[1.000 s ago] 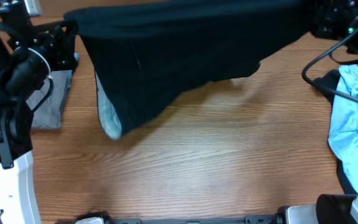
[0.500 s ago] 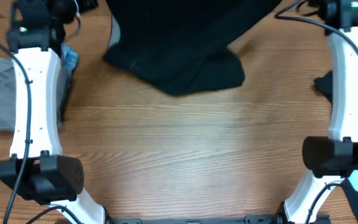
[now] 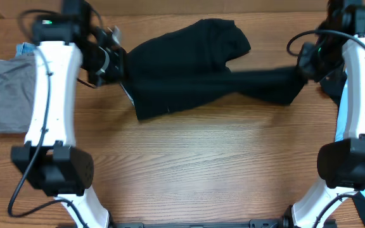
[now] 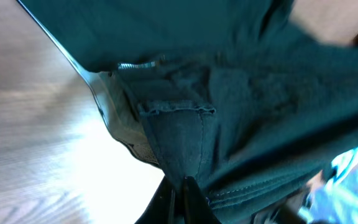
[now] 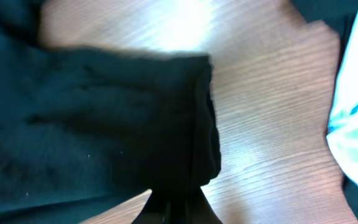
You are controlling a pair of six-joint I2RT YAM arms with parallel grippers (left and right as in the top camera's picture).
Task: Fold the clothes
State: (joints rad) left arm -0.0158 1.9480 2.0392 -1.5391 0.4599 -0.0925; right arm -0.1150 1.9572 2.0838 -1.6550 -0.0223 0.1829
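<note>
Grey garment left of black clothes

Overhead is bright and even, but the moving arms and cloth are blurred, with a soft shadow under the black clothes on the table. Left wrist view: blown-out glare on wood at lower left, fabric blurred. Right wrist view: soft focus, glare at top centre, dark cloth nearly detail-free.

The clothes are one black, soft garment, stretched crosswise over the far half of the table, rumpled rather than flat. The left edge is pinched in the left claw, and a narrow right end in the right claw. One part bunches at the far middle. A pale waistband shows at the left edge.
</note>
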